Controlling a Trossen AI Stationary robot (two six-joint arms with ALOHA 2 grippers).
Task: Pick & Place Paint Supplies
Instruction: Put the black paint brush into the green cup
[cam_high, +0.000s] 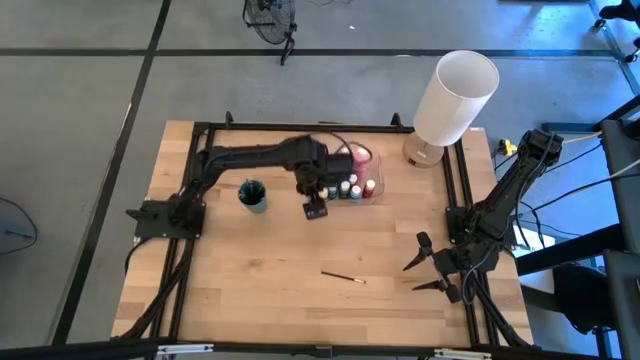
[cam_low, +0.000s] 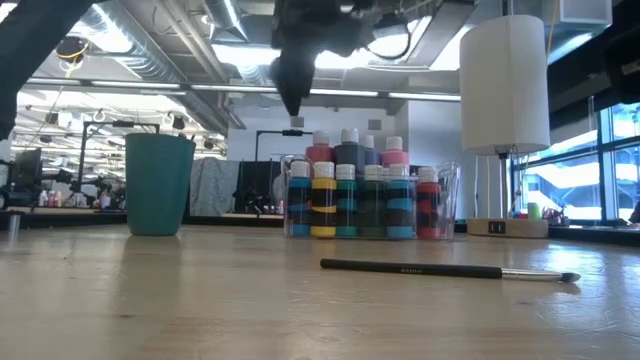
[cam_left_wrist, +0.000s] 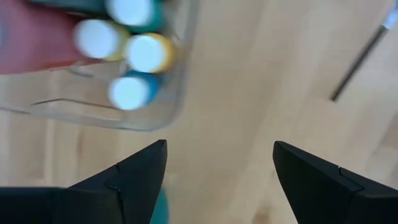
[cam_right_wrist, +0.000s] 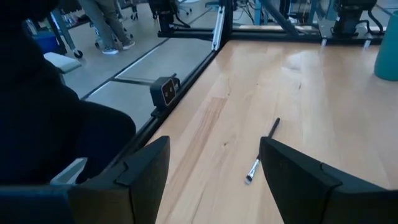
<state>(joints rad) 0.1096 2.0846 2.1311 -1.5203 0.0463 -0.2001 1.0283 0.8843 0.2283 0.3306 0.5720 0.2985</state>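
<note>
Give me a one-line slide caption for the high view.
Open left gripper hovers beside the clear bin of paint bottles; one paintbrush lies mid-table.

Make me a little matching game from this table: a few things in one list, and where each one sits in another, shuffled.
Things:
1. teal cup
2. paintbrush
3. paint bottles
4. white lamp

Places:
A. lying alone on the bare wood
B. inside a clear container
C. at the table's far right corner
D. standing left of the left tool

Pairs: 1-D, 2-A, 3-B, 4-C
</note>
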